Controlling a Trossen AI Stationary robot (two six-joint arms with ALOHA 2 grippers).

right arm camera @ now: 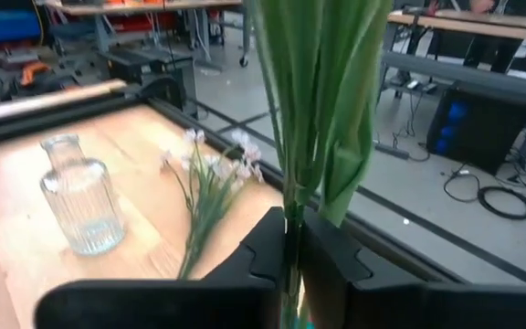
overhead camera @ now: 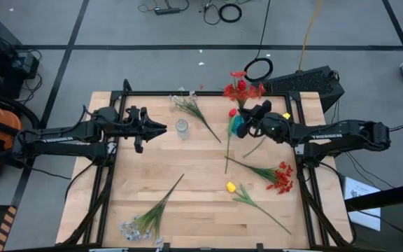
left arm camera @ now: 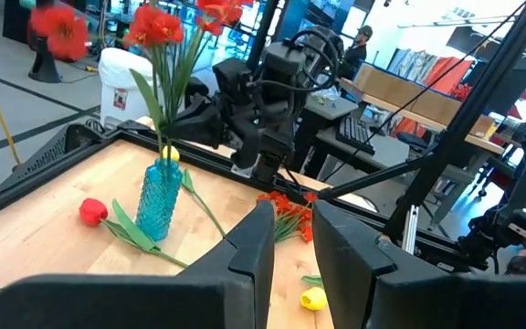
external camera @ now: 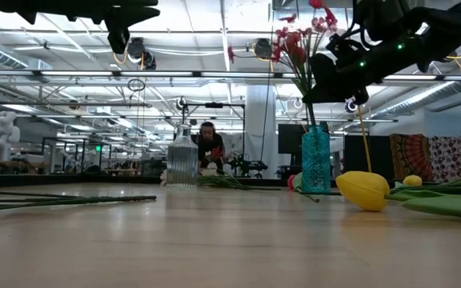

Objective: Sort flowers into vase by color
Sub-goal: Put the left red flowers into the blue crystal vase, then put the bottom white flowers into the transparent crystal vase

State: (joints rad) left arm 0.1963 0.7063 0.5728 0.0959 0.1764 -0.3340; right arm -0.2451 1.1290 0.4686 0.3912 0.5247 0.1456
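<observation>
Flowers are partly sorted: the right gripper (overhead camera: pixel 252 117) is closed around the green stems of the red small-blossom spray (overhead camera: pixel 242 89) standing in the teal ribbed glass vase (overhead camera: pixel 237 126), near the far right of the pale wooden table (overhead camera: pixel 187 182); in the right wrist view the stems (right arm camera: pixel 313 100) run straight up from between its dark fingers (right arm camera: pixel 268 247). Just beside the vase lies a red tulip bud (left arm camera: pixel 92 212). The left gripper (overhead camera: pixel 158 128) hangs above the table's far left part, its fingers (left arm camera: pixel 252 251) set slightly apart with nothing between them, close to the clear ribbed glass bottle vase (overhead camera: pixel 181 129). A pale white-bluish wispy spray (overhead camera: pixel 191 108) lies just past that bottle. Nearer the front, a yellow tulip bud (overhead camera: pixel 231 187) rests on the boards, with another red small-blossom spray (overhead camera: pixel 282 178) at the right edge and a second pale wispy spray (overhead camera: pixel 140 225) at the front left corner. A person (external camera: pixel 208 144) shows in the room beyond.
</observation>
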